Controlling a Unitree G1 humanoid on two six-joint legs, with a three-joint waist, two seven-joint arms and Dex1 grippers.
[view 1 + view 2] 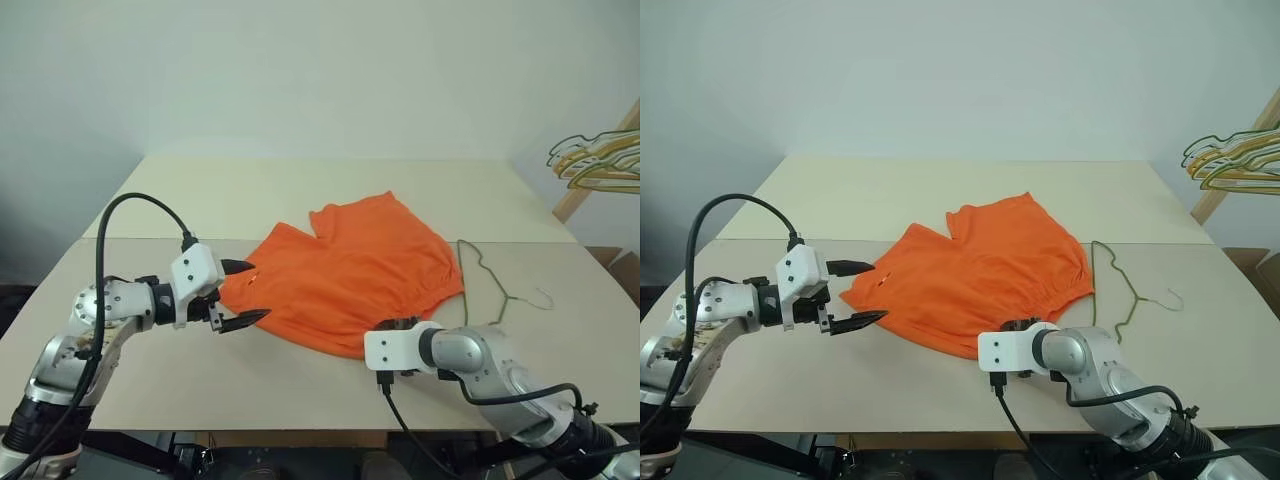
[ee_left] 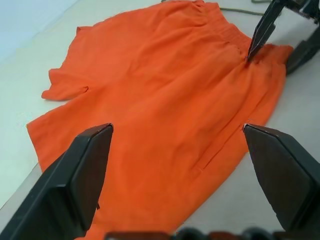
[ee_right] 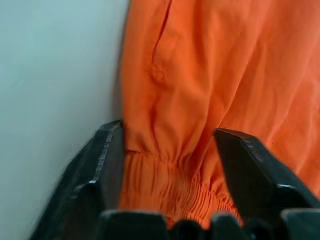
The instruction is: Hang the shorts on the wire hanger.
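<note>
still at the pickup step, shorts (image 1: 350, 275) flat mid-table beside the wire hanger (image 1: 490, 285), left gripper (image 1: 243, 293) wide apart, right gripper (image 3: 167, 150) parted astride the waistband, needing closure next.

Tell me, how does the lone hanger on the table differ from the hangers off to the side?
The wire hanger lies flat on the table, partly tucked under the shorts; the bunched hangers hang in the air at the right, beside a wooden rail. The wire hanger is single and dull grey-olive; the bunched hangers are several, gold and green. Both kinds are thin wire with a hooked top.
</note>
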